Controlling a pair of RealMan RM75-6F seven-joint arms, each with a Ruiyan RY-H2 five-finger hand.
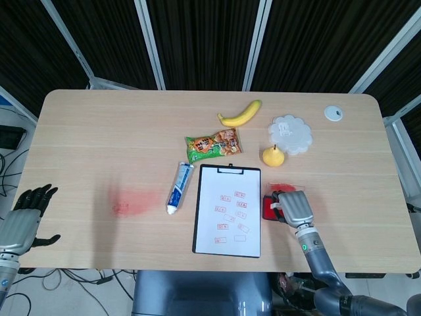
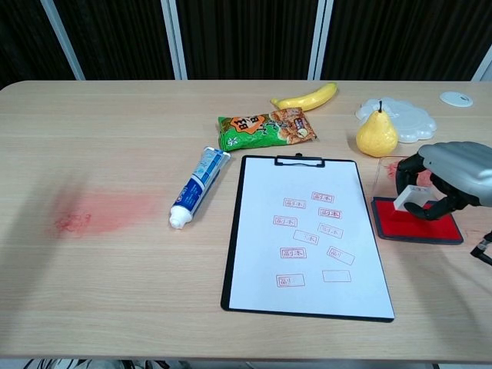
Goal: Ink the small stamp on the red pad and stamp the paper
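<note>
My right hand [image 2: 453, 173] [image 1: 294, 206] is over the red ink pad [image 2: 411, 225] [image 1: 268, 209] at the right of the clipboard. It pinches the small white stamp [image 2: 408, 197], which is held down on the pad's left part. The paper [image 2: 310, 242] [image 1: 229, 210] on the black clipboard carries several red stamp marks. My left hand [image 1: 26, 214] hangs off the table's near left corner with its fingers spread and nothing in it; the chest view does not show it.
A pear [image 2: 376, 134], a white scalloped plate [image 2: 407, 117], a banana [image 2: 305, 97], a green snack bag [image 2: 266, 127] and a toothpaste tube [image 2: 198, 188] lie around the clipboard. The pad's clear lid [image 2: 393, 174] stands behind it. A red smear [image 2: 100, 211] marks the table at left.
</note>
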